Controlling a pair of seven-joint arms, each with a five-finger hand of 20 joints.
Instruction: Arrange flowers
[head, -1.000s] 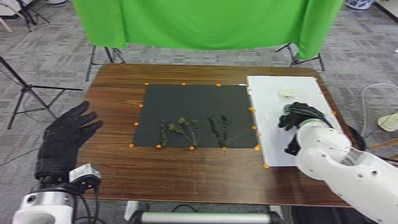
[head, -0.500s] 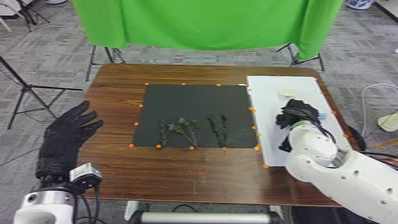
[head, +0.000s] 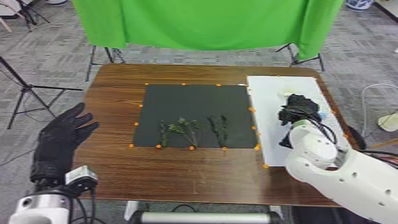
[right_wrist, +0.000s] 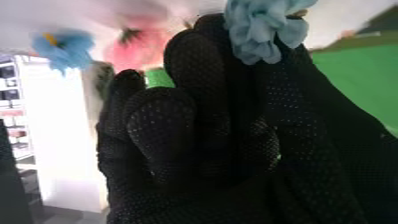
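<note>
Hand (head: 300, 108) curled, touching blue flower (right_wrist: 258, 31)

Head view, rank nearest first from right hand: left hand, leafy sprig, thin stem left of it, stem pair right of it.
1. Stem pair, mat's right half
2. Leafy sprig, middle
3. Thin stem, left
4. Left hand, far left

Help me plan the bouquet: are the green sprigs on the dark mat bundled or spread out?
Spread out: the green sprigs lie side by side, with the dark mat showing between them.
</note>
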